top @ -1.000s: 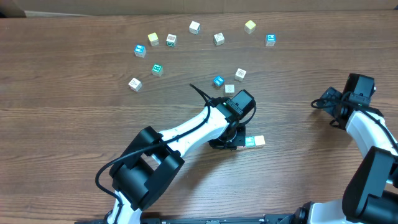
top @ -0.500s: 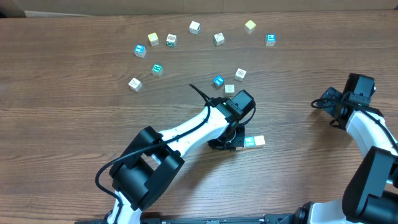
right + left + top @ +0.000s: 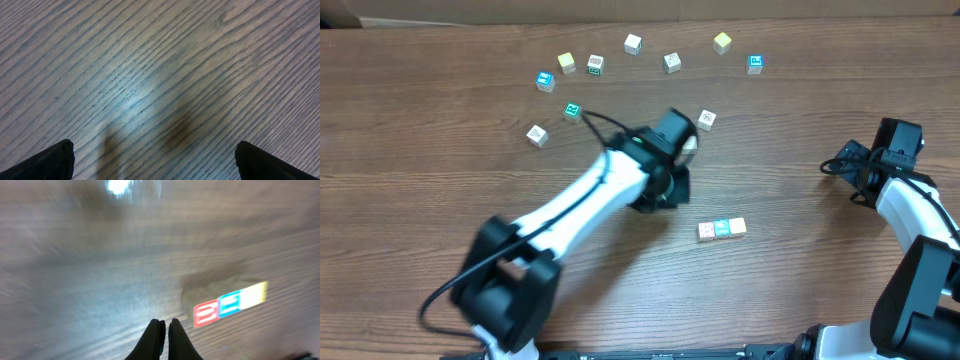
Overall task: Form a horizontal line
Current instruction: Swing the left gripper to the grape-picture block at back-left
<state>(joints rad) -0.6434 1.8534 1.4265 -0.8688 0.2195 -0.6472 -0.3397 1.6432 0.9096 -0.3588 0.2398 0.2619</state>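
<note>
The horizontal line (image 3: 722, 229) lies on the table's front middle: three touching cubes with red, teal and yellow tops. It also shows blurred in the left wrist view (image 3: 230, 304). My left gripper (image 3: 665, 190) is shut and empty, up and to the left of the line, apart from it; its fingertips (image 3: 165, 325) are pressed together. My right gripper (image 3: 860, 170) is at the right edge, open and empty over bare wood (image 3: 155, 160).
Several loose cubes lie in an arc at the back: a teal one (image 3: 573, 111), white ones (image 3: 537, 134) (image 3: 707, 119), a yellow one (image 3: 722, 42), a blue one (image 3: 755, 64). The left arm hides cubes near its wrist.
My left gripper has left the row's left end and swung up and to the left. The row now lies uncovered. The right arm has not moved.
</note>
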